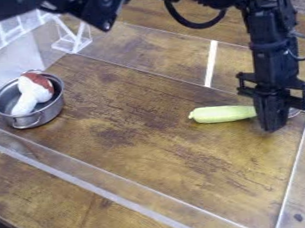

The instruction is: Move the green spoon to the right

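Brown wood of the table [134, 178] comes nearest us, with a pale line [87, 184] slanting across it, on the near side of the steel bowl [31, 119]. Beyond that stretch, well to the picture's right of the bowl and slightly nearer us, we find the green spoon [220, 114]. It lies flat, its long axis running roughly across our view, one rounded end facing the bowl and the other reaching the black gripper [270, 128].

From the hand, then, the spoon's visible length extends back towards the bowl. We judge that the coming move turns on this: a shift to the right should carry the spoon farther from the bowl, along its own length. Only one arm [272, 30] is at work, so we have no nearer hand to choose.

We read the fingers as closed, pointing down at the spoon's end farthest from the bowl. They hide that end, and we cannot tell whether they pinch it or merely touch it. Farther back, the arm rises above the gripper and reaches across the top of our view, towards the bowl's side.
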Robot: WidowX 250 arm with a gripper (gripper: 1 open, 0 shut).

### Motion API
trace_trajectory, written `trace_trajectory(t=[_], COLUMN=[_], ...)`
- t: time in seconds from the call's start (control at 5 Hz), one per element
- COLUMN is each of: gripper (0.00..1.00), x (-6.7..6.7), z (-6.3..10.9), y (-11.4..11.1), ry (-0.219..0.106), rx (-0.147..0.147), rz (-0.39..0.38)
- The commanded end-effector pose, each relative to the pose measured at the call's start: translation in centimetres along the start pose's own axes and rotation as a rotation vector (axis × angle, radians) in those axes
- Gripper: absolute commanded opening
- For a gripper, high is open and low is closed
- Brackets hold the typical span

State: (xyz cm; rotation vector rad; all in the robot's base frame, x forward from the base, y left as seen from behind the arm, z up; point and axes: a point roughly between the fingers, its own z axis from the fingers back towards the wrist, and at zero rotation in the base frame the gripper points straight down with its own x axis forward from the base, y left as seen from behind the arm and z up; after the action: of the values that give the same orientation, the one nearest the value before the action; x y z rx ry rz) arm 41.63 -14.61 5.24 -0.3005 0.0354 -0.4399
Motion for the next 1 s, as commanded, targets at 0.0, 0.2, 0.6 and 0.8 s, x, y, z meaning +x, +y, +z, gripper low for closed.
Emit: trace_trajectory(t=[0.0,0.2,0.6,0.8], gripper=[0.00,0.00,0.00,0.00], x=[0.0,-0.2,0.8,1.0], z=[5.5,5.4,5.2,4.4], y=[-1.0,-1.0,-0.3,0.2], ry=[-0.089,-0.052,-0.054,-0.049], rx=[0.023,0.016,0.027,0.018], rz=[-0.081,-0.190,-0.262,-0.333])
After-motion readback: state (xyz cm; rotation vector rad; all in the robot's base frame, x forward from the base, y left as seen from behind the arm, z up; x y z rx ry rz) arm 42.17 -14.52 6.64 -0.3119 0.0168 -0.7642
